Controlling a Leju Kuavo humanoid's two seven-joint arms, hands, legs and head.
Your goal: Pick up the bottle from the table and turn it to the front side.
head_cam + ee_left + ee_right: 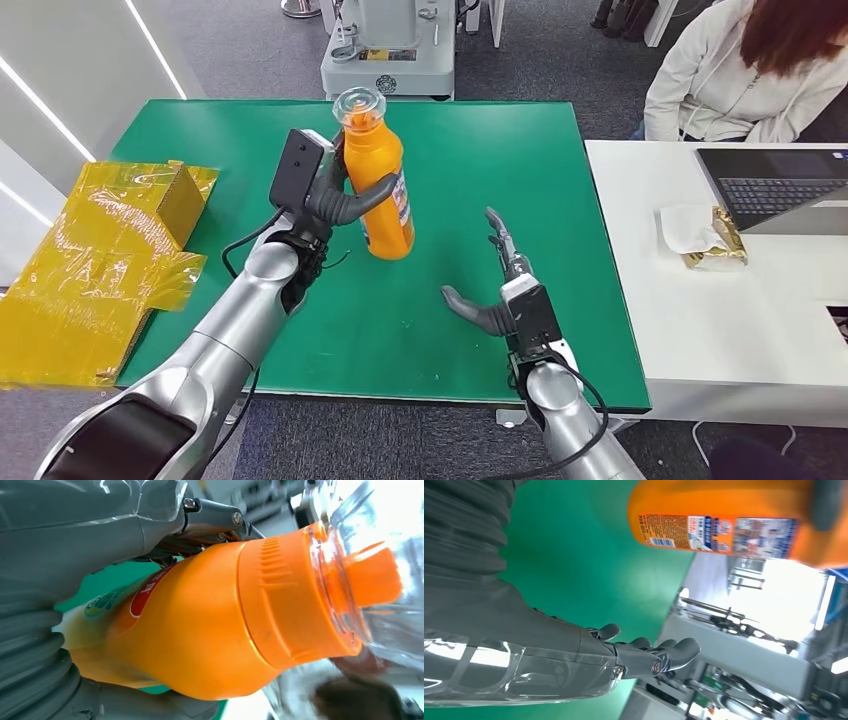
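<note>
Left hand (pixel 335 195) gripped the orange bottle (pixel 380 180) around its waist, thumb wrapped across the front, holding it roughly upright over the far middle of the green table (pixel 480 140). Right hand (pixel 497 285) was moving nearby to the right, fingers spread and holding nothing. With the bottle's smooth, tapered body held by one hand, it looked liable to slip or twist loose during a turn, and it could drop onto the table.

glossy orange plastic bottle (pixel 383 190) — clear cap; matt green table (pixel 480 150)
</note>
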